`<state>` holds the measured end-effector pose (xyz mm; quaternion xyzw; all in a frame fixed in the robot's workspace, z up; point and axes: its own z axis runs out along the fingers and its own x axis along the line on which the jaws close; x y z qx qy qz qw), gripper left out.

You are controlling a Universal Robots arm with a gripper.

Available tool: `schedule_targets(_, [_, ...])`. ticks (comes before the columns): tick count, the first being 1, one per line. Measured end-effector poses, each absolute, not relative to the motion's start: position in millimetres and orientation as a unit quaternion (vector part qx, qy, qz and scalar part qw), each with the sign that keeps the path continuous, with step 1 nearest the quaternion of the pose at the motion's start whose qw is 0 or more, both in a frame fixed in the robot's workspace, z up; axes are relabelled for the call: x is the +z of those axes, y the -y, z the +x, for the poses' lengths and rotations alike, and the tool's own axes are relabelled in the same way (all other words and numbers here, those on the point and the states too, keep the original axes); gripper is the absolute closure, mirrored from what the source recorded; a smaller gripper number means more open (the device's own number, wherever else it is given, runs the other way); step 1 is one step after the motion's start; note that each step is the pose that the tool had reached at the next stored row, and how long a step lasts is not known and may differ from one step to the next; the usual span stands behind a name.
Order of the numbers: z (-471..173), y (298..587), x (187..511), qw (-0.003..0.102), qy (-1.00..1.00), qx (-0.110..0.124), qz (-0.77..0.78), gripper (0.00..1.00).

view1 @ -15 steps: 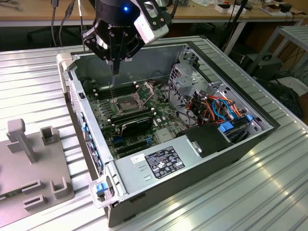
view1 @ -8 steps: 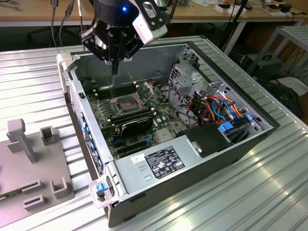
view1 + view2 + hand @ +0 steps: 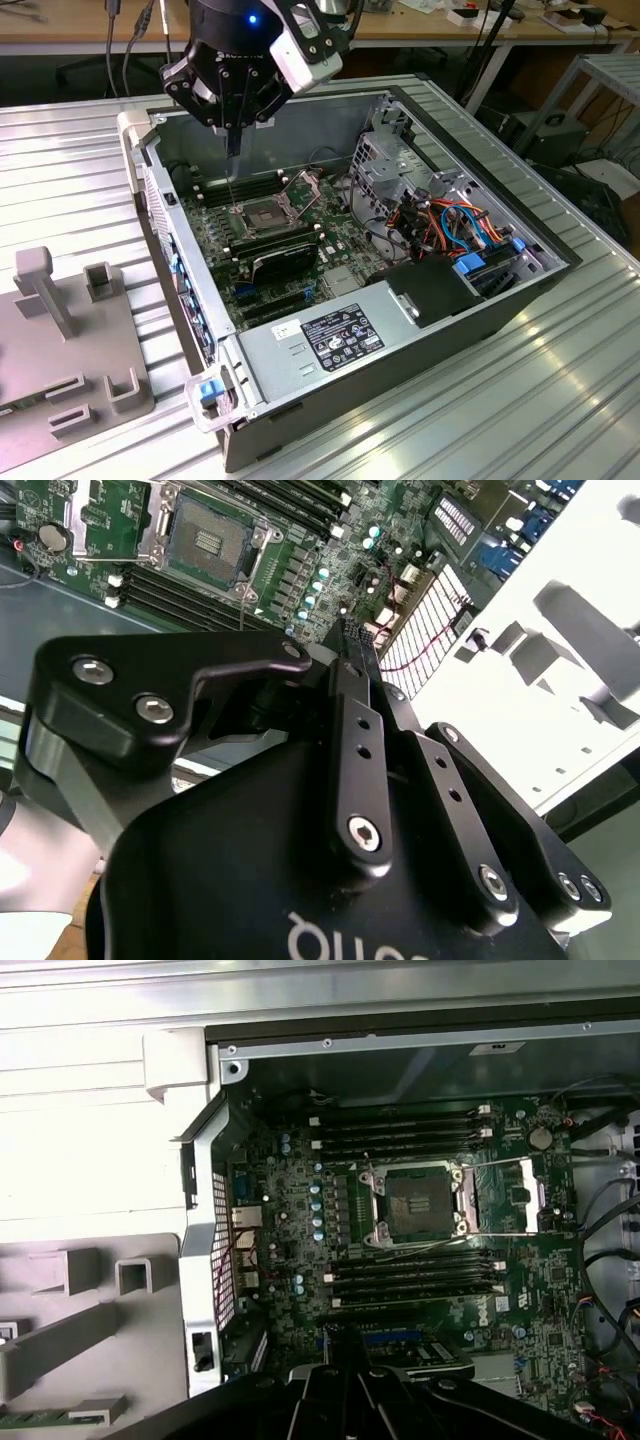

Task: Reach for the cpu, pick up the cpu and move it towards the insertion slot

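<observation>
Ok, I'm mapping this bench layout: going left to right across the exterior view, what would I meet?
First the grey fixture → insertion slot → metal drive cage → orange and blue cables.

You have the insertion slot (image 3: 418,1205) lying open between two banks of memory slots (image 3: 410,1278), its retention plate (image 3: 510,1195) flipped aside.

On the counter (image 3: 520,420), the computer case (image 3: 460,325) holds the insertion slot (image 3: 420,1205) between 2 banks of memory slots (image 3: 405,1125); a fixture (image 3: 60,340) lies beside the case, at the exterior view's left.
</observation>
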<state>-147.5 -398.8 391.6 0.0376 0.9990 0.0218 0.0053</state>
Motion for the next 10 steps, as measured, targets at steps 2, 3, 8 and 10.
schedule_targets(2, [-147.9, 398.8, 391.6, 0.005, -0.999, 0.022, 0.038, 0.89])
schedule_targets(3, [-148.4, 398.9, 391.5, 0.005, -0.999, 0.022, 0.038, 0.89])
schedule_targets(8, [-150.3, 398.9, 391.3, 0.003, -0.999, 0.022, 0.038, 0.89])
schedule_targets(10, [-151.2, 398.8, 391.2, 0.003, -0.999, 0.022, 0.038, 0.89])
